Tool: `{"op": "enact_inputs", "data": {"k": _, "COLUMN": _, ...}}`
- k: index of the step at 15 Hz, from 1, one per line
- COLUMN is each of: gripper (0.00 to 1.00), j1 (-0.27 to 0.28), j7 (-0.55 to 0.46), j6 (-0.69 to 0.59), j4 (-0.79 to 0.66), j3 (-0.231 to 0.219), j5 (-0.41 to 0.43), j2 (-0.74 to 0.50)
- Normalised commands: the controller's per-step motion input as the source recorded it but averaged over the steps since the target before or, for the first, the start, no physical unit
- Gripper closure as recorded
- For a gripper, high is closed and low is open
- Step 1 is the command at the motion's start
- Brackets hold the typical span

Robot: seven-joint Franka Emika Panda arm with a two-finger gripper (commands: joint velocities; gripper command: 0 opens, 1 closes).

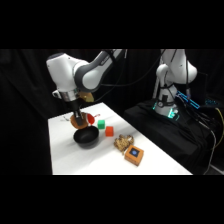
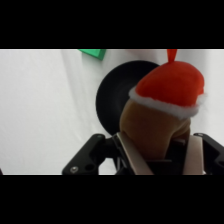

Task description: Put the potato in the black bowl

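Observation:
In the wrist view the potato (image 2: 155,127), an orange-brown lump topped by a red piece with a white rim, sits between the fingers of my gripper (image 2: 159,150), which is shut on it. The glossy black bowl (image 2: 111,97) lies on the table beyond and below the potato, partly hidden by it. From the side, the gripper (image 1: 77,118) holds the potato (image 1: 79,121) just above the far rim of the black bowl (image 1: 87,137), with the red piece sticking out to the right.
A green block (image 1: 101,123) and an orange-red block (image 1: 109,131) stand right of the bowl. Further front right lie a knobbly tan object (image 1: 121,142) and an orange block with a blue mark (image 1: 134,154). The arm's base (image 1: 172,80) stands upper right.

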Motion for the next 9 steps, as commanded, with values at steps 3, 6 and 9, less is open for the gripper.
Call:
{"op": "enact_inputs", "data": {"k": 3, "gripper": 0.96, "j1": -0.094, "j7": -0.14, "j6": 0.12, "j4": 0.07, "j3": 0.022, "j5": 0.111, "j2": 0.24}}
{"op": "enact_inputs", "data": {"k": 6, "gripper": 0.97, "j1": -0.101, "j7": -0.18, "j6": 0.20, "j4": 0.16, "j3": 0.047, "j5": 0.139, "j2": 0.32}}
{"op": "enact_inputs", "data": {"k": 9, "gripper": 0.63, "j1": -0.068, "j7": -0.16, "j6": 0.20, "j4": 0.12, "j3": 0.048, "j5": 0.108, "j2": 0.21}}
